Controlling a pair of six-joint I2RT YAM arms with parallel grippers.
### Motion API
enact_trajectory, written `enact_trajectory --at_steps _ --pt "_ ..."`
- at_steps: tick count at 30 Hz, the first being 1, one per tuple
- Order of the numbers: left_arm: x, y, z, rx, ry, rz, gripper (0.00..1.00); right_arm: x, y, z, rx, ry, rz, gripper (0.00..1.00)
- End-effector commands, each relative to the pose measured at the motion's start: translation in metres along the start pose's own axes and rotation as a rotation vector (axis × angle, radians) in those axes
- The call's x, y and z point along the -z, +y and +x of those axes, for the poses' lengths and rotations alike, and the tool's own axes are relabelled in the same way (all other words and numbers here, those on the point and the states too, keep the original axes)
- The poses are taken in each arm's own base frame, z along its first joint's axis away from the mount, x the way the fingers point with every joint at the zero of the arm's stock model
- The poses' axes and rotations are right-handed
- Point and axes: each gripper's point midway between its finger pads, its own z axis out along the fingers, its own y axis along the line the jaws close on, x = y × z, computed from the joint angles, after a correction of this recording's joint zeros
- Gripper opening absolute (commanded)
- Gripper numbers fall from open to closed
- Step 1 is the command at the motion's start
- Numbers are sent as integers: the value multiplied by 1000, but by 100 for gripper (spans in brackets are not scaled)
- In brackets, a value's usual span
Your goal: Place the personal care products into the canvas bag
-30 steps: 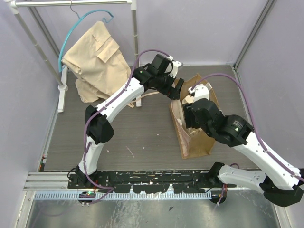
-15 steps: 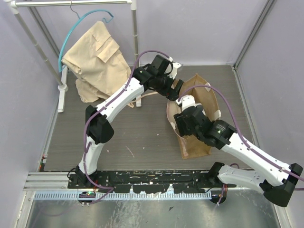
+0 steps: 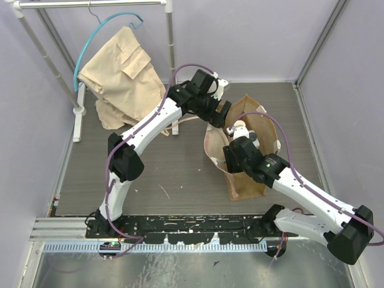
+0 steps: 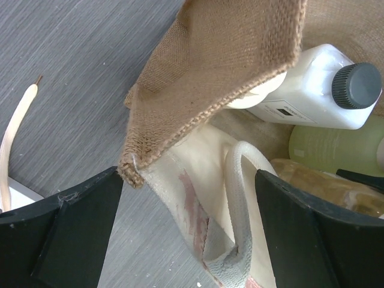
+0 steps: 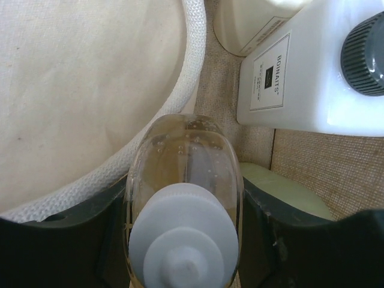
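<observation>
The tan canvas bag (image 3: 249,180) stands right of centre with its mouth pulled wide. My right gripper (image 3: 242,139) reaches down into that mouth, shut on the amber bottle (image 5: 183,174) with the white cap (image 5: 183,249). Below it inside the bag lie the white rectangular bottle (image 5: 288,78) with a black cap (image 4: 356,85), the green-yellow bottle (image 5: 282,187) and part of the cream bottle (image 5: 252,18). My left gripper (image 4: 192,240) is open at the bag's far-left corner (image 3: 217,117). The bag's rim (image 4: 198,114) and a pale handle (image 4: 234,180) lie loose between its jaws.
A beige garment (image 3: 120,72) hangs on a teal hanger (image 3: 99,30) from the white rack (image 3: 78,114) at the back left. Lavender walls enclose the grey table (image 3: 162,168). A loose cream strap (image 4: 15,132) lies on the table left of the bag.
My right arm has lowered the amber bottle into the bag's mouth. The bag's cream lining has spread out to the left. The left arm has stayed put.
</observation>
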Motion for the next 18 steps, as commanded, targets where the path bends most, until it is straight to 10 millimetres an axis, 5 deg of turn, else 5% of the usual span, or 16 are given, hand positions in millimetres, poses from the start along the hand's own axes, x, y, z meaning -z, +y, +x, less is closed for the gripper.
enact_trajectory --at_steps 1,18 --pt "28 -9 -18 -28 -54 4 98 -4 -6 -18 -30 -56 35 1" --pt "31 -10 -19 -23 -56 6 98 -33 -7 6 -51 102 93 1"
